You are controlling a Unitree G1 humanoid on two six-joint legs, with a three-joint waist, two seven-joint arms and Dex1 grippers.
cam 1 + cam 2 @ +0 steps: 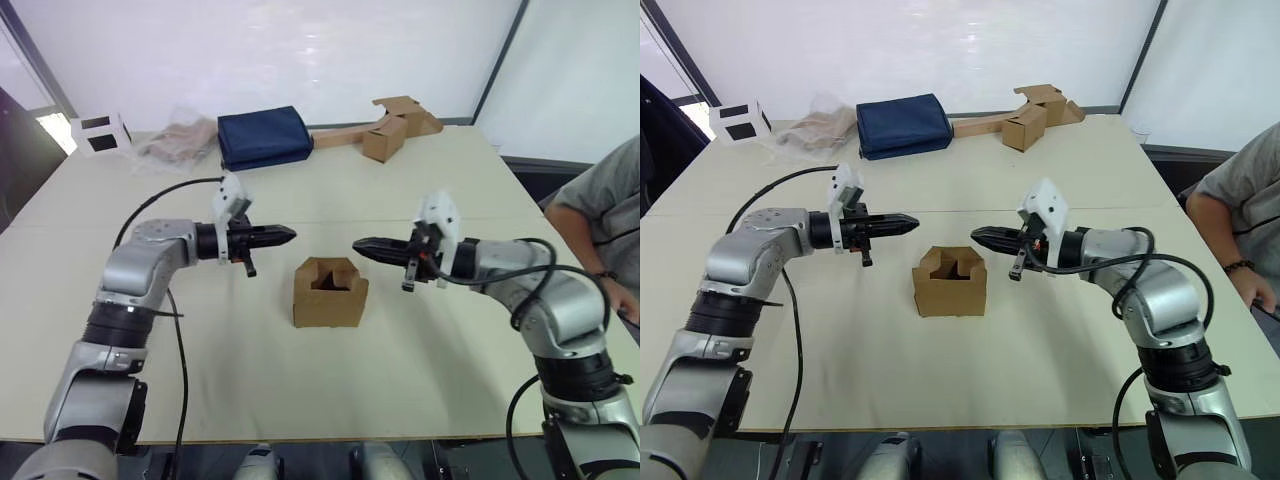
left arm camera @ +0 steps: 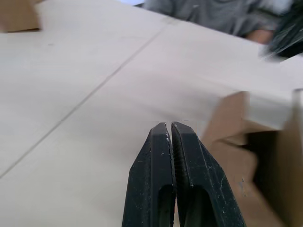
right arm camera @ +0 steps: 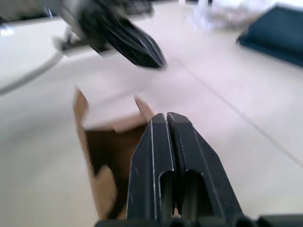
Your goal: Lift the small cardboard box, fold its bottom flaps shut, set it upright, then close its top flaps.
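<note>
From the head camera, the small cardboard box (image 1: pixel 330 292) sits upright on the pale table (image 1: pixel 420 380), its top open, with the top flaps (image 1: pixel 331 268) partly folded inward and none yet meeting in a seam; no printing or label can be read on it. The left gripper (image 1: pixel 283 237) hangs above the table just to the robot's left of the box, fingers pressed together and empty, pointing toward the right gripper (image 1: pixel 366 246), which faces it from the box's other side, likewise pinched closed and holding nothing. Neither touches the box, which lies below and between the two tips. Along the far edge lie a folded navy cloth (image 1: pixel 263 137), a crumpled plastic bag (image 1: pixel 180 141), a white cube with dark windows (image 1: pixel 100 133) and a smaller brown box with loose cardboard pieces (image 1: pixel 390 128). A person in a grey shirt (image 1: pixel 605 215) sits at the table's right side. In the left wrist view, the two black fingers (image 2: pixel 156 179) meet with no gap, and the box's open top shows just beside them. In the right wrist view, the closed fingers (image 3: pixel 189 165) point over the box's open cavity, with the left gripper's dark tip beyond it, above the far wall.
</note>
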